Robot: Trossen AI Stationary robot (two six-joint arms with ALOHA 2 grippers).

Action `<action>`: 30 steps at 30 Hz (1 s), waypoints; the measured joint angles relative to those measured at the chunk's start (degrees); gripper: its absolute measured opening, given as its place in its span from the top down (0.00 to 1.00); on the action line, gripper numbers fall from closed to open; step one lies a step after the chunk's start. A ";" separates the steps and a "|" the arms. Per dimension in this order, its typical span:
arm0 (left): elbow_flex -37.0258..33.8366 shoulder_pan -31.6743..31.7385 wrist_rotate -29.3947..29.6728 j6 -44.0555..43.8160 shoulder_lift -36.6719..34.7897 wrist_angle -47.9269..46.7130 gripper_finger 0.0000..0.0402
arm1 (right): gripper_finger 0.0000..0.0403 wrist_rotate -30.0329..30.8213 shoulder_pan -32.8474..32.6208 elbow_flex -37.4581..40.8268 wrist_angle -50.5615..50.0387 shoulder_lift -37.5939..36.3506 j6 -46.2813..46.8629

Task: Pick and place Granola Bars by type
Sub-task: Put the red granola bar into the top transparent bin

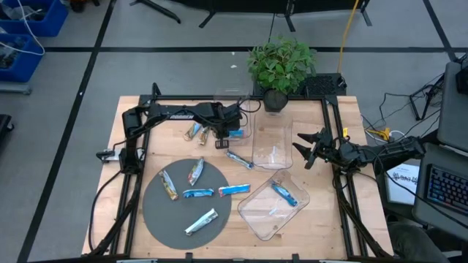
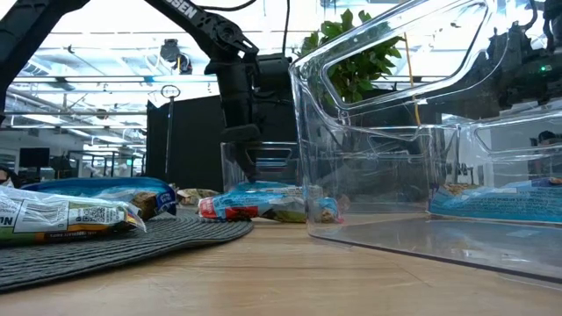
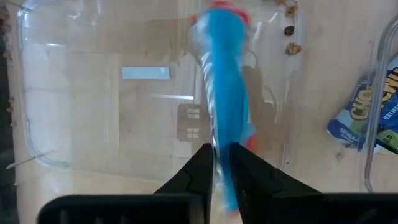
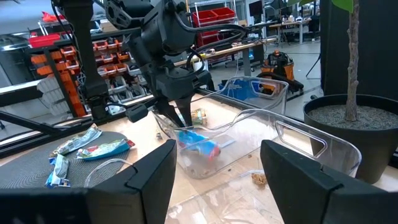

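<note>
My left gripper [image 3: 222,168] points steeply down into the far clear bin [image 1: 235,111], shut on a bright blue granola bar [image 3: 225,81] with a red far end. Seen from the right wrist, this bar [image 4: 199,140] slants down from the fingers inside the bin. Several more granola bars lie flat on the round grey mat [image 1: 157,212], among them a blue one [image 1: 234,190] and a silvery one [image 1: 201,221]. Two tan bars [image 1: 196,132] lie on the table left of the bin. My right gripper [image 1: 306,148] waits open at the table's right side. My left gripper pinches the blue bar's near end [image 3: 224,155] between its two fingertips, coming from above and slanting down, the fingers in line with the bar's length. The bar slopes away below them, its red far end [image 4: 212,149] low in the bin, and it looks smeared.
A second clear bin [image 1: 272,146] stands right of the first. A third, tilted bin [image 1: 256,219] near the front holds a blue bar [image 1: 285,193]. One bar [image 1: 239,159] lies on bare wood between bins and mat. A potted plant [image 1: 281,66] stands at the far edge.
</note>
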State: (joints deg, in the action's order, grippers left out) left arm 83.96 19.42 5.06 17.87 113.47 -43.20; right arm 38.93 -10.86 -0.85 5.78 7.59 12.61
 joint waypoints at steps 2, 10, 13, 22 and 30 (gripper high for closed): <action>0.02 0.00 0.09 0.00 -0.02 0.04 0.81 | 0.44 -0.01 -0.01 0.01 0.00 -0.01 0.01; 0.04 0.00 -0.52 -0.09 -0.04 0.37 0.65 | 0.44 0.01 -0.01 0.01 0.00 -0.01 -0.01; 0.04 0.00 -0.76 -0.41 -0.04 1.06 0.57 | 0.44 0.00 0.00 0.00 -0.01 0.00 0.01; 0.09 0.63 -3.15 -1.38 -0.07 1.36 0.35 | 0.44 0.01 -0.01 -0.01 0.00 0.01 0.01; 0.20 0.70 -2.76 -1.46 -0.20 1.33 0.29 | 0.44 0.00 0.00 -0.01 0.00 0.00 0.00</action>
State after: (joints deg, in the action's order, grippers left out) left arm 84.16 20.12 2.30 16.40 113.27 -41.87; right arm 38.93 -10.86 -0.86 5.78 7.59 12.61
